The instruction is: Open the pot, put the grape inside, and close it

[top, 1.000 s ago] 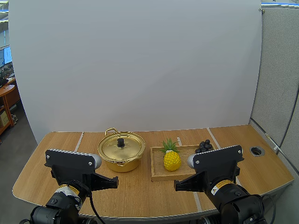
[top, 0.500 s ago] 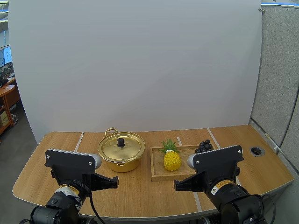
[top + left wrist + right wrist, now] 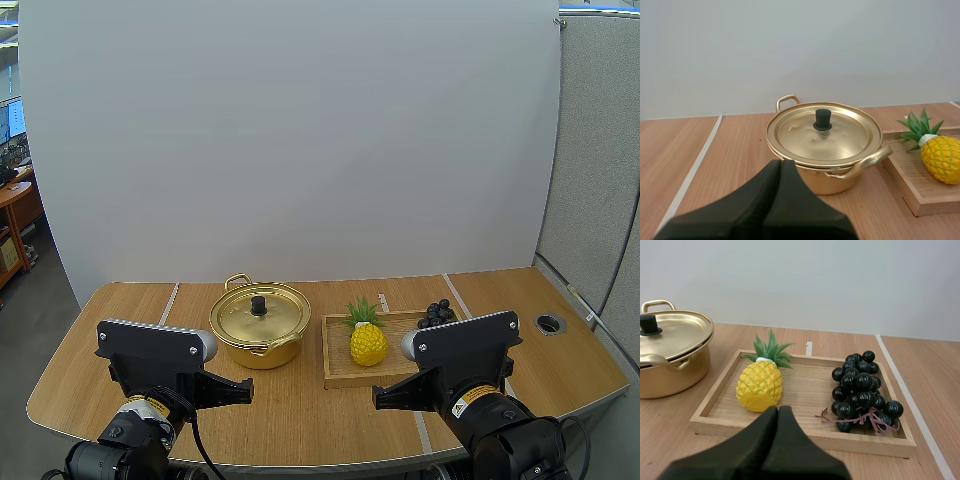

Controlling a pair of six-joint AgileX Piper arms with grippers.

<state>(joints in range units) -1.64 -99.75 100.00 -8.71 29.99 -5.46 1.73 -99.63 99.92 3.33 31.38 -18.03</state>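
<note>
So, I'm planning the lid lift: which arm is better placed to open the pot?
Left. The round gold metal pot, its black lid knob upright, sits straight ahead of the left jaws; the right jaws face the rectangular wooden tray beside it.

A wooden tray (image 3: 805,438) lies on the table (image 3: 300,405), right of its middle. A yellow pineapple (image 3: 760,386) with green leaves lies on its side in the tray's left half. A round grommet (image 3: 548,323) sits near the table's right edge.
</note>
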